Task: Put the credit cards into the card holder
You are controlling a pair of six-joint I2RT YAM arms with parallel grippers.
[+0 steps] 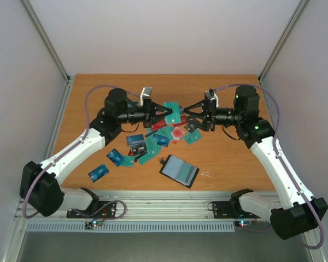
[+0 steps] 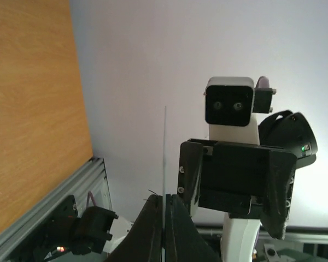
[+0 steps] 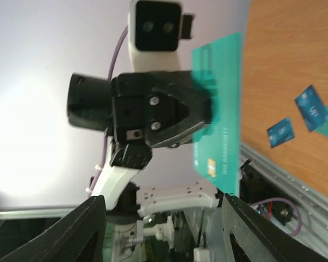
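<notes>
Pinching teal card (image 3: 227, 109): your left claw (image 2: 163, 207). Right claw (image 3: 164, 218) spread. Close right claw on card's free edge, then let go with left.

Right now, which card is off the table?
The teal card clamped in the left gripper, up in the air; the other cards lie on the table.

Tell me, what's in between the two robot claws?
A teal credit card, pinched by the left claw and facing the open right claw. The right wrist view shows it best.
</notes>
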